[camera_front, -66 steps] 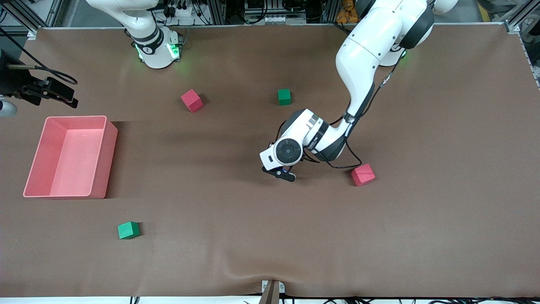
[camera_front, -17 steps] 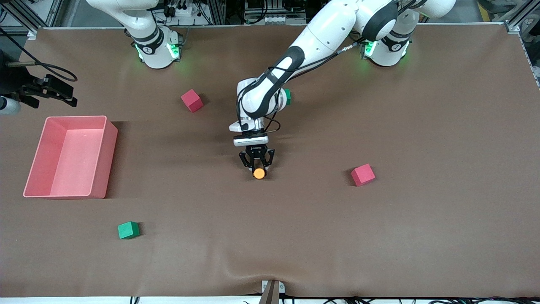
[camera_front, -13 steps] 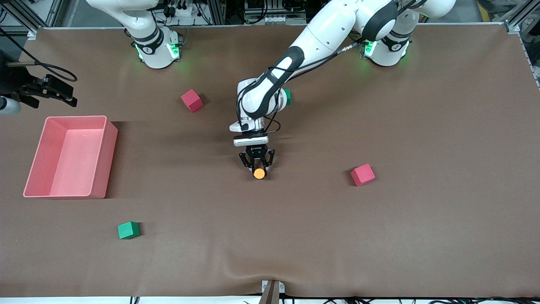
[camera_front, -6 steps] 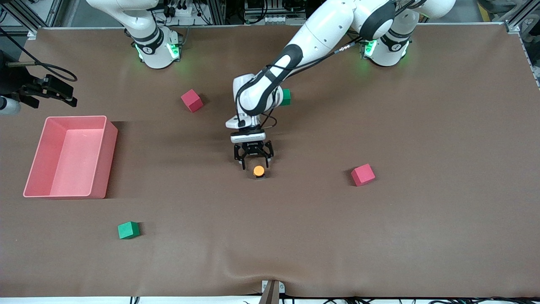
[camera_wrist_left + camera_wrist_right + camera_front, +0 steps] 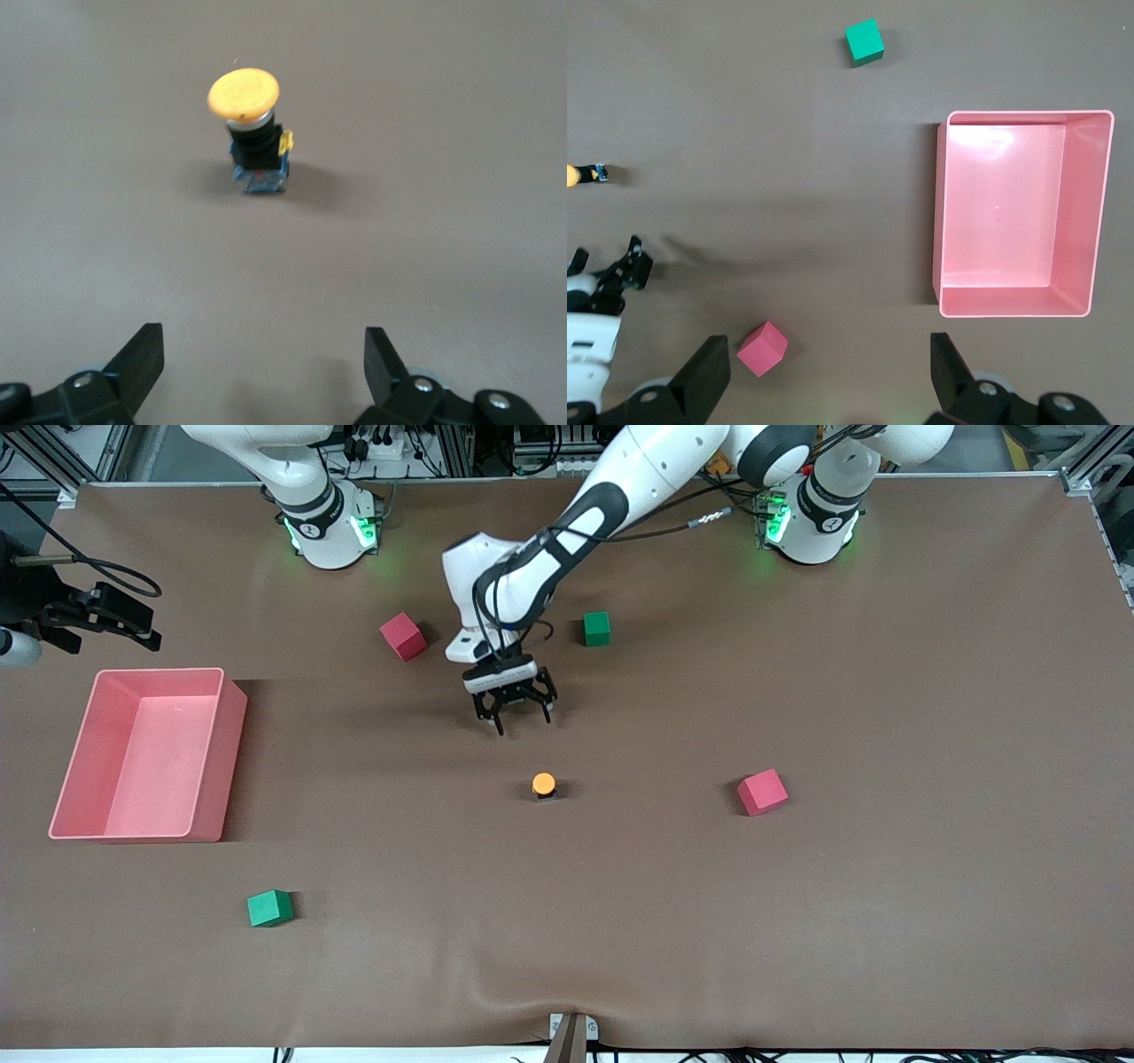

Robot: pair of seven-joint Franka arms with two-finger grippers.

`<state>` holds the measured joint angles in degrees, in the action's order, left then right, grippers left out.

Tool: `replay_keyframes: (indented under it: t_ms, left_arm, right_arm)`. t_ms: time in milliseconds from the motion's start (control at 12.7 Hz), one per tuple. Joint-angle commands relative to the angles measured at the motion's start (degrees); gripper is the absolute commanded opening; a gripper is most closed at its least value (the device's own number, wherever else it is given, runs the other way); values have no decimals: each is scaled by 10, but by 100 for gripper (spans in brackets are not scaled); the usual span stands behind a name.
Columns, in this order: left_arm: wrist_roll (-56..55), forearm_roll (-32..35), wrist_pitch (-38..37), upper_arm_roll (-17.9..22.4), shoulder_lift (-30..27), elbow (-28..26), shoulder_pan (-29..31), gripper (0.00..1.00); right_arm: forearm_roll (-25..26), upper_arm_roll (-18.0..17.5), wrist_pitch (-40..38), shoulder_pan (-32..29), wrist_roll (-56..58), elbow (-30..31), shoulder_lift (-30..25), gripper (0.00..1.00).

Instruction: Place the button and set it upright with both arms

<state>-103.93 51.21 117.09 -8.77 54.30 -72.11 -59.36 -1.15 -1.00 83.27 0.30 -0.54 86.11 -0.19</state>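
Left end effector (image 5: 516, 717) hangs over the middle of the table (image 5: 886, 921), its two black fingers (image 5: 137, 367) spread apart and holding nothing. The button (image 5: 543, 786) stands upright on the table near its centre, orange cap on top and black blocky body underneath, nearer to the front camera than the spot beneath the left end effector and clear of the fingers. In the left wrist view the button (image 5: 251, 133) stands alone on the brown cover, with a small yellow tab showing at the side of its body.

The right end effector (image 5: 824, 376) waits high above the right arm's end of the table, its fingers apart and empty, looking down on the pink bin (image 5: 1019, 212). That bin (image 5: 146, 753) sits close to the edge at the right arm's end.

Four cubes lie scattered:
- a red cube (image 5: 403, 636) and a green cube (image 5: 597, 628) toward the edge where the bases stand;
- a second red cube (image 5: 763, 792) toward the left arm's end, well apart from the button;
- a second green cube (image 5: 269, 908) toward the front edge, nearer the camera than the bin.
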Motion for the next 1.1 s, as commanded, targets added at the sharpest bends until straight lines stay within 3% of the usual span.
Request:
replay_keyframes:
  t_ms: [0,394,866,1024]
  left_arm:
    - [59,-106,-21,-3,-66,-11,9,100]
    - [229,-302,-89,-2,-206,-11,83,100]
    - [531,-454,-247,-1,-354,-11,277,100]
    - [636,-470,-279,-1,-393,-11,341,100]
  right_arm:
    - [-5,-8,4,-13,8,5,-8,100]
    - [-6,-8,5,-14,9,5,-7,100]
    - [-7,-8,6,-14,9,5,-7,100]
    - [-6,-8,6,-14,9,6,-8,100]
